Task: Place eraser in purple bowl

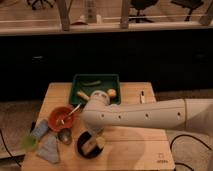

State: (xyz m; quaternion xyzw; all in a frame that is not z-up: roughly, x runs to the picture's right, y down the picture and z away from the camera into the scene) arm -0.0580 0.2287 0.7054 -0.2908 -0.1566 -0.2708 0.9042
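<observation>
The purple bowl, small and almost black, sits near the front edge of the wooden table. My white arm reaches in from the right, and my gripper points down into the bowl. A pale yellowish-white piece shows at the gripper's tip inside the bowl's rim. It may be the eraser, but I cannot tell it apart from the gripper. I also cannot tell whether it is held or resting in the bowl.
An orange-red bowl with a spoon stands left of the arm, with a small metal cup in front of it. A grey-blue cloth and a blue-green item lie at the front left. A green tray with food items stands at the back. A small pale pen lies at the right.
</observation>
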